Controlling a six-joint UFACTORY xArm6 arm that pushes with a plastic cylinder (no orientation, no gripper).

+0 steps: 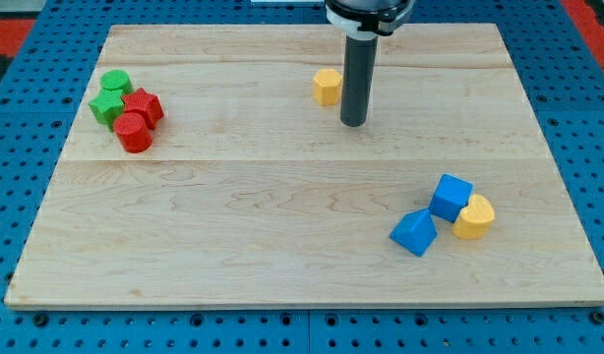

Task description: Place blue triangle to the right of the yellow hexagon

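Observation:
The blue triangle (413, 233) lies at the board's lower right, touching a blue cube (451, 197). The yellow hexagon (328, 87) sits near the top centre of the board. My tip (353, 122) rests on the board just right of and slightly below the yellow hexagon, a small gap apart from it. The blue triangle is far from my tip, down and to the view's right.
A yellow heart-shaped block (474, 217) touches the blue cube's right side. At the upper left sits a cluster: a green block (116, 83), a green block (107, 106), a red block (144, 105) and a red cylinder (133, 132). The wooden board (302, 265) lies on a blue pegboard.

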